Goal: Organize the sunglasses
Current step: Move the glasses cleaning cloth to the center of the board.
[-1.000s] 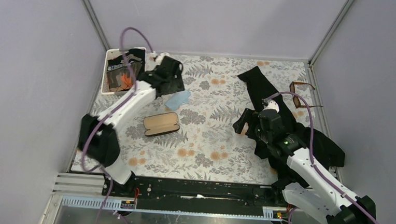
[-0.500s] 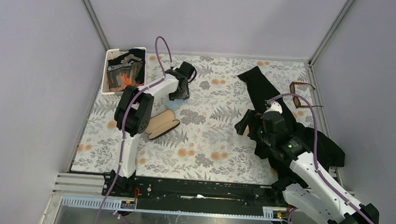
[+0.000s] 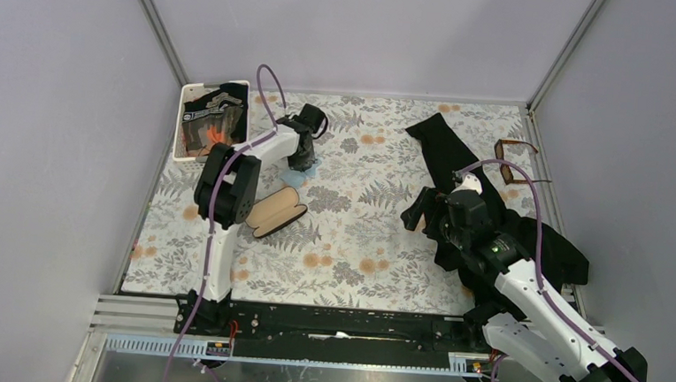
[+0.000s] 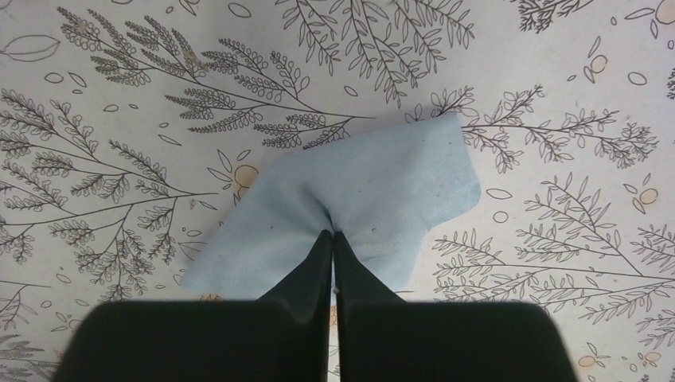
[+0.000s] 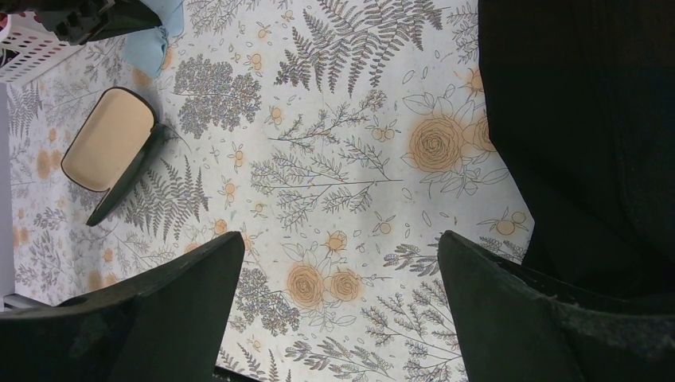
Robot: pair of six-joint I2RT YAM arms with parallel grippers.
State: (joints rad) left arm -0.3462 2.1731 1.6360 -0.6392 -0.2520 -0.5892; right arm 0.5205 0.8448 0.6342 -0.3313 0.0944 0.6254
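The sunglasses, amber-framed with dark lenses, lie at the far right of the table by the wall, away from both grippers. My left gripper points down at the back left and is shut on the light-blue cloth, pinching a fold at its middle; the cloth still lies on the table. The glasses case lies open with its tan lining up, just in front of that cloth. My right gripper hovers open over the flowered tablecloth at mid-right, nothing between its fingers.
A long black garment sprawls from the back right down under my right arm. A white basket with dark items stands in the back left corner. Grey walls close in the table on three sides.
My left arm has swung in, and its gripper has come down onto the blue cloth and shut on it. The right arm has shifted slightly and stays open.
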